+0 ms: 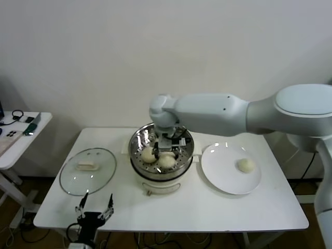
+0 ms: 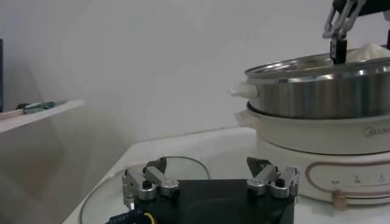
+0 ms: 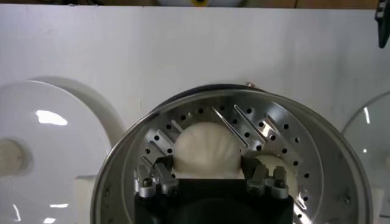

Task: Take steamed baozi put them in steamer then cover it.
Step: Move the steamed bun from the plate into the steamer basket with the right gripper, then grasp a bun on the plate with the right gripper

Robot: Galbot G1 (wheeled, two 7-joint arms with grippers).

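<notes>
Smooth pale-grey rounded right arm [image 1: 223, 114]; black grippers with silver-screwed metal fingers [image 2: 146, 185]

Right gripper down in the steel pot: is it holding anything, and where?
The right gripper has its fingers on opposite sides of a baozi inside the steamer.

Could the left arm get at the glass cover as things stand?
Probably yes. The left end effector hangs open at the table's near edge, right beside the cover, which lies flat with its handle up and nothing on it. The right end effector is over in the steamer.
</notes>
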